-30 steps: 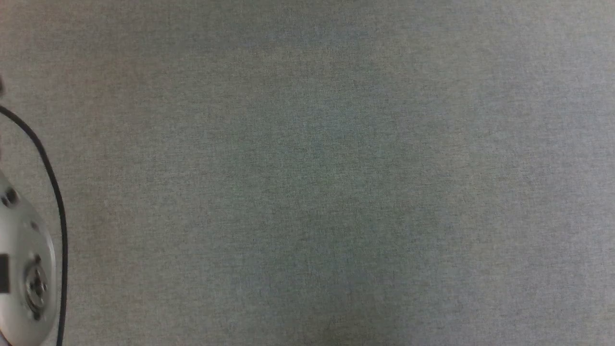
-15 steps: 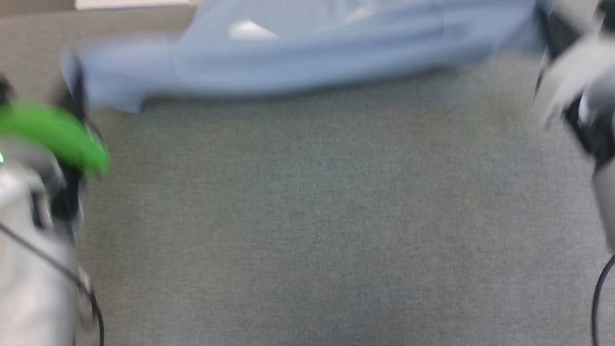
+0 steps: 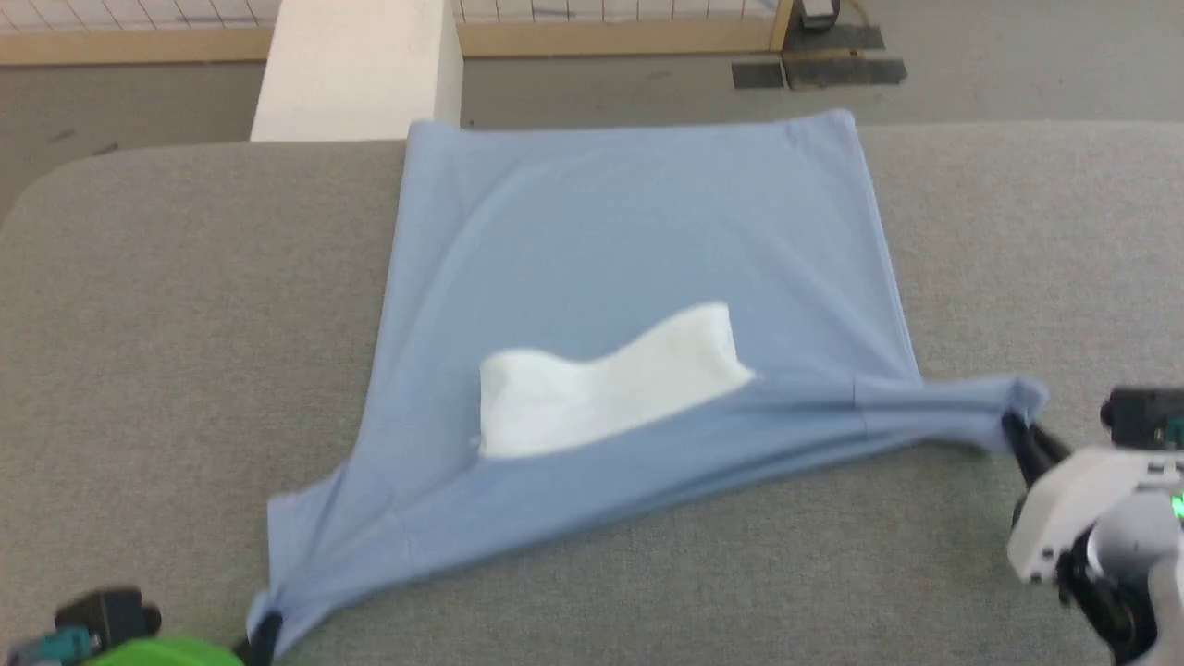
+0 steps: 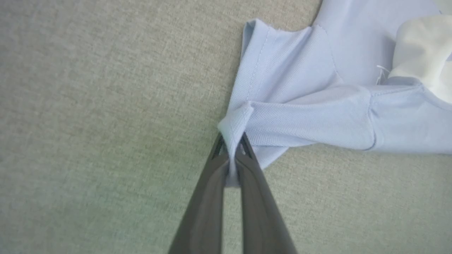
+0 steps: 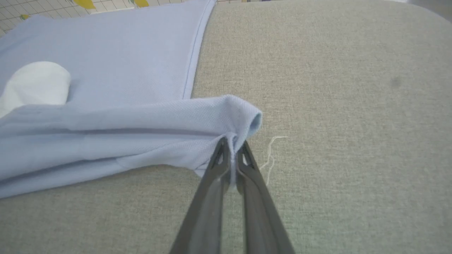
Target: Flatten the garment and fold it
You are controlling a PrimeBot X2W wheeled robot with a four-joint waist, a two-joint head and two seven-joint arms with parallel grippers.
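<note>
A grey fabric-covered table (image 3: pixel 166 305) with a rounded corner is seen from the head view. Beyond its far edge, a white pillar (image 3: pixel 356 69), a wooden baseboard (image 3: pixel 610 37) and dark mats (image 3: pixel 814 69) on the floor are visible.

The garment (image 3: pixel 647 231) is spread over the middle of the table, with its far hem lying along the table's far edge. A white panel (image 3: pixel 601 388) is exposed near its centre. The near edge is drawn into a taut, bunched fold between the two sleeves.

In the left wrist view, the left gripper (image 4: pixel 232 141) is clenched on the stitched hem of one sleeve, with cloth pinched between the dark fingers. In the right wrist view, the right gripper (image 5: pixel 232 143) is clamped likewise on the rolled end of the other sleeve. A loose white thread (image 5: pixel 271 158) is made out on the table just beside those fingers.

The wrist views give the hem stitching and knit texture, while the head view gives the garment's whole outline.
</note>
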